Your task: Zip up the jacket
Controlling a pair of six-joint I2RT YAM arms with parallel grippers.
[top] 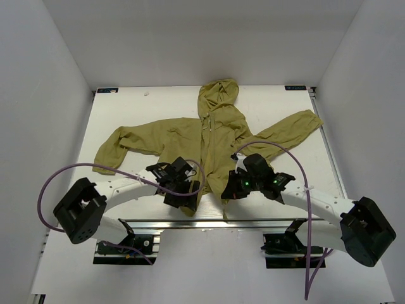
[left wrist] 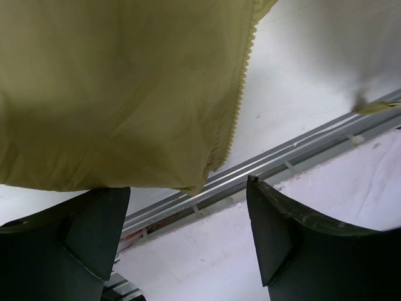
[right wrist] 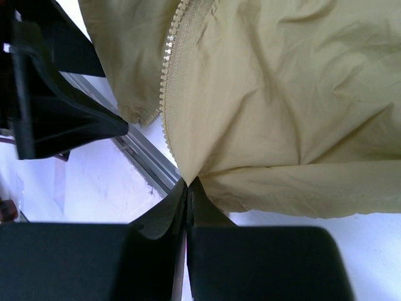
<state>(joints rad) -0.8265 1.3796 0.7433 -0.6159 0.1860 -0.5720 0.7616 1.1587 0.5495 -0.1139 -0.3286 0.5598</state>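
Pinching the bottom hem of the jacket [right wrist: 282, 94] with the right fingers [right wrist: 250, 263], pressed together, the fabric gathered to a point at their tips. Just beyond those tips and to the left, one row of the light zipper [right wrist: 167, 69], unjoined. Holding nothing with the left fingers [left wrist: 301, 244], spread wide apart. Above the left-hand one, the jacket's other front panel with its toothed edge, not between them. Beyond the gap, white worktop [left wrist: 313, 75] and a metal rail [left wrist: 294, 157]. From above: spread flat ahead of both pairs of fingers, hood farthest away, sleeves out to either side.
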